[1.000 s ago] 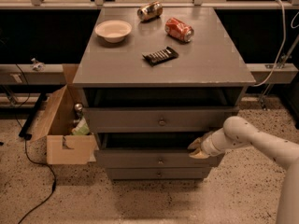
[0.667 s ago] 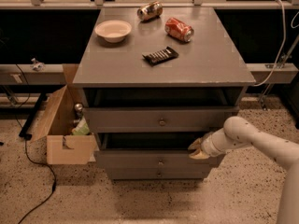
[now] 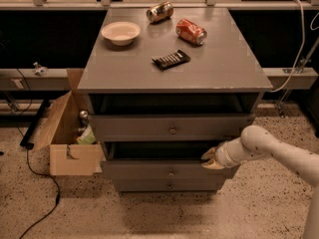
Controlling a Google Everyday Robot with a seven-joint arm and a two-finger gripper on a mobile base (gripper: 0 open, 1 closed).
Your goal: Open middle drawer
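Note:
The grey cabinet has three drawers. The middle drawer (image 3: pixel 149 172) has a flat front and a small round knob (image 3: pixel 171 173). It stands pulled out a little, with a dark gap above its front. My gripper (image 3: pixel 211 160) is at the right end of that drawer's top edge, touching it, on the end of my white arm (image 3: pixel 269 151) that reaches in from the right. The top drawer (image 3: pixel 149 127) also stands slightly out. The lowest drawer (image 3: pixel 168 185) is narrow and closed.
On the cabinet top (image 3: pixel 224 68) lie a white bowl (image 3: pixel 120 33), a tipped gold can (image 3: pixel 160 11), a tipped red can (image 3: pixel 191 31) and a dark snack bar (image 3: pixel 171 59). An open cardboard box (image 3: pixel 70 133) stands on the floor at the left, with a black cable (image 3: pixel 40 183).

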